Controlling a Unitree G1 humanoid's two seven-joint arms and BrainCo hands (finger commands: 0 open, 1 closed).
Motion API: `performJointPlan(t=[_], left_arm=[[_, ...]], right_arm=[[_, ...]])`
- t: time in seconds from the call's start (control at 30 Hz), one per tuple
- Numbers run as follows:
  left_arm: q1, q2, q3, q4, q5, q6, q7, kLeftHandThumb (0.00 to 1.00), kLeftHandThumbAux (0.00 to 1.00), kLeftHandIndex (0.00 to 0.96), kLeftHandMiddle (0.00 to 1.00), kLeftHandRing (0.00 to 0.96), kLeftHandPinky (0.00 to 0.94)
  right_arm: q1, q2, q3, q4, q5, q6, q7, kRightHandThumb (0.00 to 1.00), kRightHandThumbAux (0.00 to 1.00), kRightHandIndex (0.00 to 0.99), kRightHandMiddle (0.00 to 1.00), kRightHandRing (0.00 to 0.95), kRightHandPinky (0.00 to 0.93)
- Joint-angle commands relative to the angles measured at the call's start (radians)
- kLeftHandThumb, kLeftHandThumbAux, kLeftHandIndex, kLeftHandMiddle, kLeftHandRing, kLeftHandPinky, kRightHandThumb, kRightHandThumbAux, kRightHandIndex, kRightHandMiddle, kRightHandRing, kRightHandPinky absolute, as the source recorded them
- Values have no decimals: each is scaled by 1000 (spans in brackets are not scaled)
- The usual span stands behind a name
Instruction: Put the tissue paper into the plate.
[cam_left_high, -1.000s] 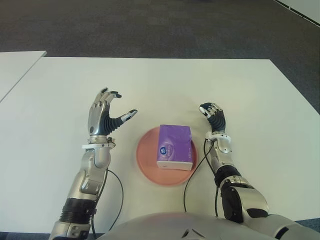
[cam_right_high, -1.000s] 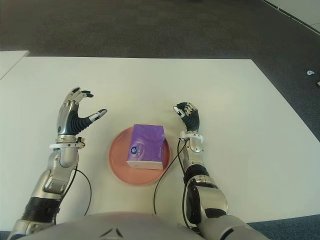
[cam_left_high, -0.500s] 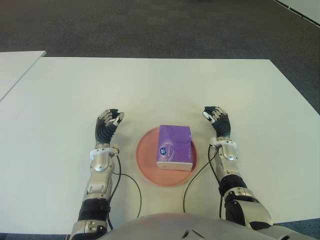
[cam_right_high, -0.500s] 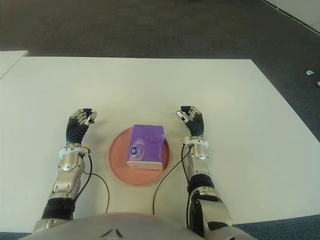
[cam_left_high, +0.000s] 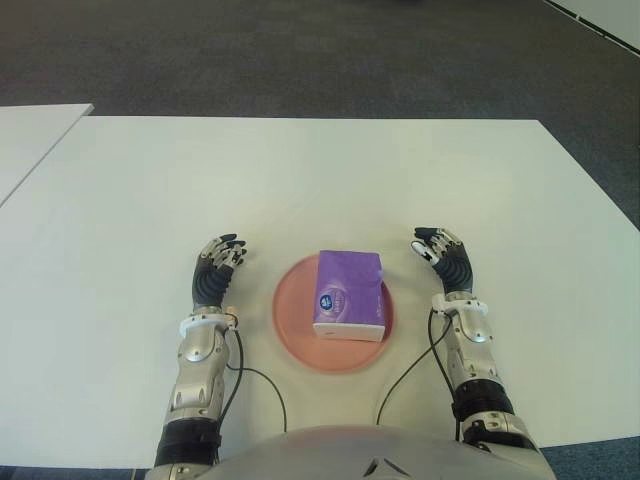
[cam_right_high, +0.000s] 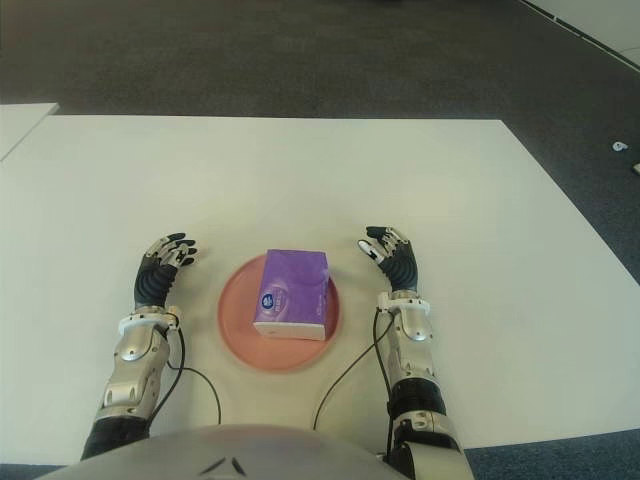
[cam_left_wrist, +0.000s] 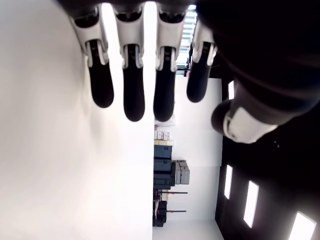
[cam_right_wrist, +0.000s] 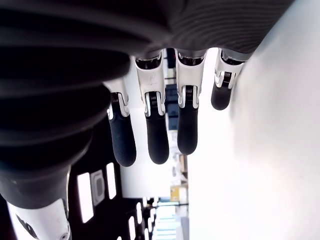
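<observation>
Tissue paper (cam_left_high: 349, 294) on plate (cam_left_high: 293, 330), between robot hands.

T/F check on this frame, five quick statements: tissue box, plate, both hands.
1. The tissue box lies in the plate. True.
2. The left hand grips the tissue box. False: it holds nothing and shows left of the plate, apart from it.
3. The right hand is open and holds nothing. True.
4. The plate is blue. False: it is pink.
5. The table is white. True.
</observation>
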Motion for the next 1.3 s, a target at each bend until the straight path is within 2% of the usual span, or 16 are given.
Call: performJointPlan(t=[0.03, 0.27, 0.57, 1.03, 1.07, 1.17, 1.3], left_arm=[[78, -12, -27, -13, -10, 64, -36, 51, 582, 288, 365, 395, 441], [127, -16, -36, -67, -75, 81, -109, 87, 574, 297, 389, 423, 475], [158, -21, -40, -89, -127, 104, -153, 126, 563, 303, 385, 409, 443], [174, -10, -61, -62, -114, 30, -200, 135, 554, 325, 387, 409, 447], [176, -10, -62, -63, -113, 28, -201, 136, 556, 326, 388, 410, 450], [182, -9, -65, -64, -117, 20, -208, 143, 557, 323, 386, 410, 448], [181, -7, -68, -49, -120, 0, -220, 149, 542, 320, 384, 406, 443]], right_arm=[[162, 31, 21, 13, 2, 138, 2, 675, 732, 402, 348, 278, 123], [212, 33, 38, -54, -6, 170, -7, 676, 731, 404, 339, 266, 107], [247, 40, 43, -96, -1, 191, -10, 679, 731, 405, 343, 268, 101], [287, 31, 61, -146, -5, 225, 1, 672, 730, 400, 314, 261, 155], [291, 30, 62, -151, -5, 227, 1, 545, 712, 341, 308, 256, 146], [300, 28, 67, -164, -7, 233, 1, 374, 694, 260, 296, 243, 127], [312, 23, 74, -176, -14, 228, 4, 298, 689, 229, 287, 231, 109]])
